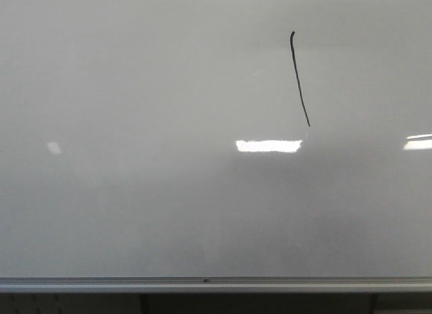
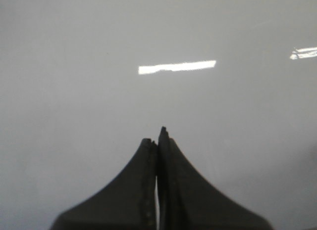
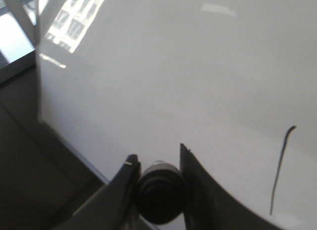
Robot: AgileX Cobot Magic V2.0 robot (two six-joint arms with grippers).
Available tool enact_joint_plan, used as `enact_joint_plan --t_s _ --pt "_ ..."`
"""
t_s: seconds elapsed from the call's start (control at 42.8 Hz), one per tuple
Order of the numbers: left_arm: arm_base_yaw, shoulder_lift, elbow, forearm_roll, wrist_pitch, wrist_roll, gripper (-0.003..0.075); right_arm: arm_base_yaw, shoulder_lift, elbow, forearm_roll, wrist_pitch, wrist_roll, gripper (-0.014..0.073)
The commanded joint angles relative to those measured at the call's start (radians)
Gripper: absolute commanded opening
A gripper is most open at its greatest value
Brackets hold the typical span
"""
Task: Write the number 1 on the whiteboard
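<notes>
One number 1 (image 1: 300, 79) drawn on whiteboard (image 1: 135, 192), above the bright reflection; writing looks complete. Left gripper (image 2: 158, 141) pressed together, empty. Right gripper (image 3: 158, 163) clamped on marker (image 3: 159, 198), off the board.

The whiteboard (image 1: 135, 192) is smooth and glossy, with a brushed metal frame (image 1: 101, 284); the gripper fingers (image 2: 173, 190) look matt black.

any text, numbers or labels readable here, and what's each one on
"1": a hand-drawn black stroke, slightly slanted with a small hook at its top, on the whiteboard.
No printed words, brands or labels are readable on the board, on its silver frame strip, or on the dark marker in the right gripper.
</notes>
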Motion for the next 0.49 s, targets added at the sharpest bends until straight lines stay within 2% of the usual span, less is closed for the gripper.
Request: enact_joint_plan --t_s 0.0,0.07,0.187,0.21,0.28,0.351,0.467 --pt "-0.016 0.045 -0.077 -0.017 0.037 0.024 0.0021 -0.004 -0.017 -0.05 0.031 0.081 0.007 -0.006" --pt "-0.038 0.089 -0.122 -0.025 0.108 0.056 0.0109 -0.004 -0.016 -0.053 0.031 0.117 0.007 -0.006" --pt "-0.09 0.183 -0.203 -0.127 0.251 0.154 0.0325 -0.004 -0.015 -0.053 0.032 0.172 0.007 -0.006" --pt "-0.106 0.212 -0.221 -0.172 0.291 0.182 0.0392 -0.004 -0.014 -0.053 0.033 0.182 0.007 -0.006" --pt "-0.155 0.272 -0.269 -0.263 0.368 0.275 0.051 -0.004 -0.009 -0.055 0.034 0.22 0.007 -0.006" --pt "-0.205 0.337 -0.311 -0.341 0.446 0.349 0.0576 -0.004 0.002 -0.061 0.042 0.267 0.007 -0.006" --pt "-0.31 0.452 -0.391 -0.404 0.559 0.42 0.0582 0.015 0.024 -0.063 0.066 0.332 0.005 -0.006"
